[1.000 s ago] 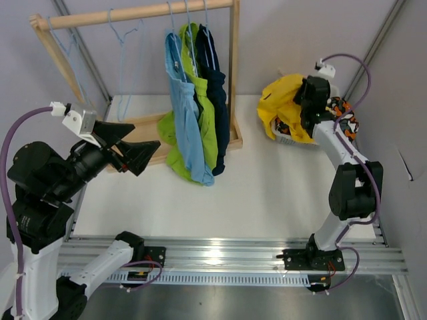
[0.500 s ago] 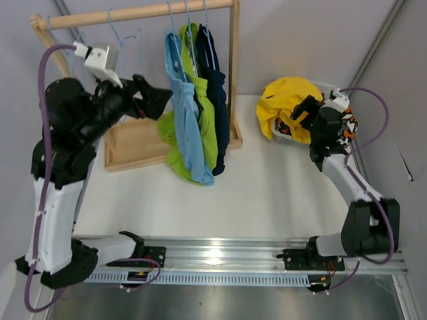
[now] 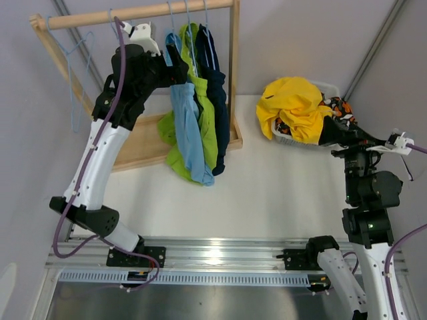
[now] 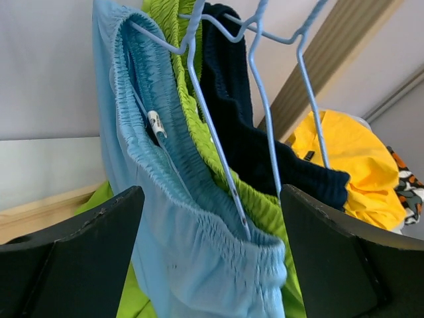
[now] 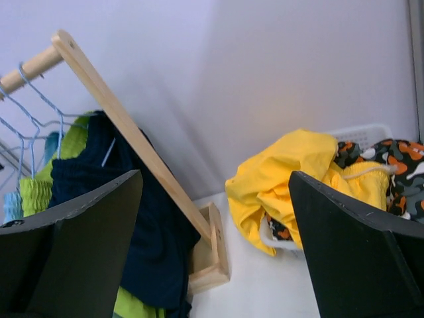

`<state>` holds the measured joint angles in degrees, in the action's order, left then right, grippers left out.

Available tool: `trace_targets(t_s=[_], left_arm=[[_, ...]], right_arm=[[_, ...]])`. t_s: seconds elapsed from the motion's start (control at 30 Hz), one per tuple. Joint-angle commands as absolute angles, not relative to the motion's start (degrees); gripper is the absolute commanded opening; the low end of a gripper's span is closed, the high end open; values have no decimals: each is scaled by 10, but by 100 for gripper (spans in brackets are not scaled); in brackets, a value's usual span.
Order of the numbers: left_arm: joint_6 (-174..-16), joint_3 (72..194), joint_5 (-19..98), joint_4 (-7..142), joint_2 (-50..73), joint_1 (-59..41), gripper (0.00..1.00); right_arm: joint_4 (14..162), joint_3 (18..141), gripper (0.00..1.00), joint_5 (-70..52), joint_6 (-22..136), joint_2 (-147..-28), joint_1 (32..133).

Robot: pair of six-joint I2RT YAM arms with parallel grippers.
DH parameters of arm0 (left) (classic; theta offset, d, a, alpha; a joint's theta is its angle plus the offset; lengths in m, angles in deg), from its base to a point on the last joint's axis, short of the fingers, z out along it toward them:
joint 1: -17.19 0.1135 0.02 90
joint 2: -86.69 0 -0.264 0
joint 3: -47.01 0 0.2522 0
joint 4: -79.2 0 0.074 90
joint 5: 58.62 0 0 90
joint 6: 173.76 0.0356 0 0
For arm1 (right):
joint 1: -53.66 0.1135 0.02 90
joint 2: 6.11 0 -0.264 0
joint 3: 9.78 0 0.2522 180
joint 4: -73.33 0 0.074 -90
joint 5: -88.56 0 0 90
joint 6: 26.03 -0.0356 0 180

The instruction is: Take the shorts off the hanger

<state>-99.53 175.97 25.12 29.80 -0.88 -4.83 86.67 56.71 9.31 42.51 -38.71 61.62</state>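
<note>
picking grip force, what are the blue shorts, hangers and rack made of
Blue shorts: soft matte fabric, waistband puckered like elastic. Hangers: thin bent wire, seemingly coated pale blue. Rack: pale unpainted-looking wood, matte, round top bar.

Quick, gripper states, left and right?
Left gripper: open, empty, facing the light blue shorts.
Right gripper: open, empty.

Light blue shorts [image 3: 189, 130], lime shorts [image 3: 207, 113], navy shorts [image 3: 219, 87], yellow shorts [image 3: 297, 103].
</note>
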Motion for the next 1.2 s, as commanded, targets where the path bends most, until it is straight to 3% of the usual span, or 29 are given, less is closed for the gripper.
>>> trace_targets(t_s=[0.0, 0.2, 0.6, 0.7, 0.8, 0.83, 0.93, 1.17], left_arm=[[-1020, 1787, 224, 370, -14, -52, 90], [-1025, 1805, 204, 377, -44, -52, 89], [-1029, 1837, 185, 401, -108, -52, 76], [-1028, 1848, 177, 407, -125, -53, 68], [-1022, 1879, 157, 397, -150, -53, 47], [-1020, 1896, 154, 392, -155, -53, 28], [-1013, 1924, 145, 380, -168, -53, 0], [-967, 2003, 145, 318, -159, -54, 0]], right_arm=[[964, 553, 100, 48, 423, -384, 619], [1003, 540, 99, 40, 434, -356, 619], [1029, 538, 99, 30, 451, -341, 619], [1032, 540, 99, 28, 454, -340, 619], [1034, 539, 99, 29, 459, -339, 620], [1035, 539, 99, 30, 459, -339, 620], [1037, 536, 100, 30, 461, -339, 622], [1030, 534, 99, 24, 455, -339, 624]])
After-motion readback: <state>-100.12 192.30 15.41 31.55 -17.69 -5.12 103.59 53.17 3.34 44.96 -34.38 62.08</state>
